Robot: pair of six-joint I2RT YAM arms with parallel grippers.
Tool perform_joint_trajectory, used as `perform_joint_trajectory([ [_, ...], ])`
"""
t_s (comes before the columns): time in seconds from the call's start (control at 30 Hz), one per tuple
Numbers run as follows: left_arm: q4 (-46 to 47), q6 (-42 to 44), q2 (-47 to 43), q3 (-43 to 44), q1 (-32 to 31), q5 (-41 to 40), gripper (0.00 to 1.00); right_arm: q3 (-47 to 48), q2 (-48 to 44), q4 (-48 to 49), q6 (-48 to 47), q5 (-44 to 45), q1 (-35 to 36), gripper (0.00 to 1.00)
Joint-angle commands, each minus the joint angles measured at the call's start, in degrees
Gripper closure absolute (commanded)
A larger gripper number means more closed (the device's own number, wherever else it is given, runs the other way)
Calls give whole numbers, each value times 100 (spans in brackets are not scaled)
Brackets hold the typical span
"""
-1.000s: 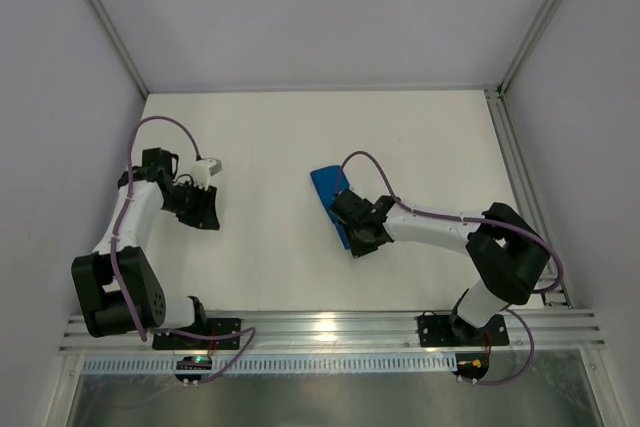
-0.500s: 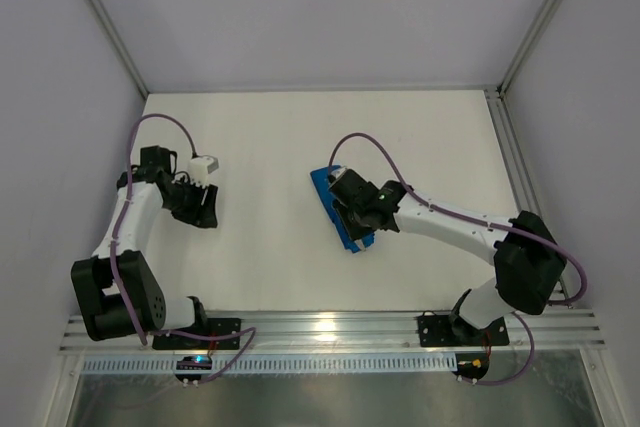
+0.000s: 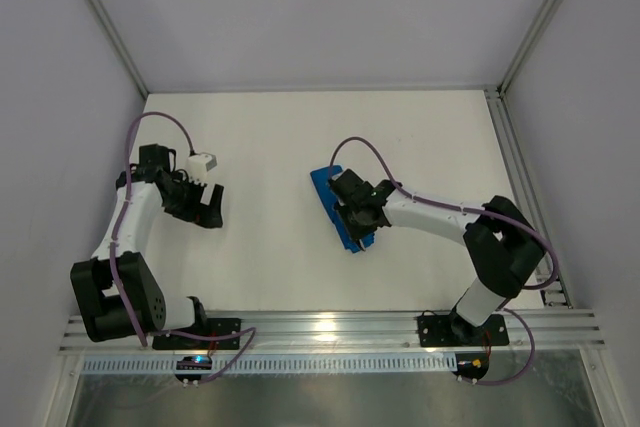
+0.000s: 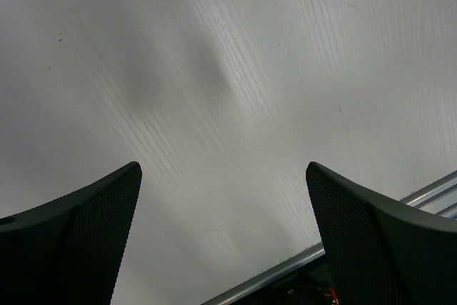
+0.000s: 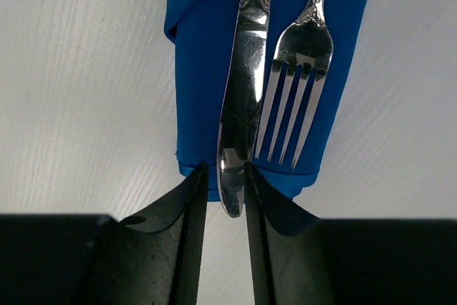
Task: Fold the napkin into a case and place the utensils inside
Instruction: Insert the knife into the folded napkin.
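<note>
Right wrist view. The right end effector (image 5: 226, 171) points at the near short end of the case (image 5: 196, 91), a narrow oblong of bright blue cloth lying flat on the white tabletop (image 5: 86, 91) and running straight away from the fingertips. The case's near edge lies just beyond the fingertips, partly covered by them. A knife (image 5: 243, 83) and a fork (image 5: 305, 42) lie lengthwise on the cloth, side by side, the fork to the right of the knife, its tines towards the end effector. The knife's tip overhangs the near edge of the case and sits between the two fingers, which stand only narrowly apart. Whether they pinch the blade or merely flank it cannot be told. The handles run out of view at the far end.

Left wrist view. The left end effector (image 4: 223, 176) has its fingers spread wide over bare tabletop, holding nothing. In the top view the case lies well apart from it, to its right.
</note>
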Motion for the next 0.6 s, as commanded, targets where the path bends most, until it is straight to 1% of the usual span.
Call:
perform_joint_trajectory([
  [0.0,119,4,-110,158,37,-8,1,-31,127,278,-45,-152,4,73],
  [0.07,119,21,-119,141,37,-8,1,-49,198,295,-10,-152,12,74],
  [0.3,93,48,-101,132,37,45,1,-93,216,172,43,-46,4,74],
  [0.43,93,57,-84,123,37,89,1,-101,49,23,95,15,4,70],
  [0.47,101,57,-84,114,37,89,1,-119,-4,14,95,15,12,67],
  [0.57,102,57,-75,114,29,106,1,-207,-109,67,78,-72,-14,63],
])
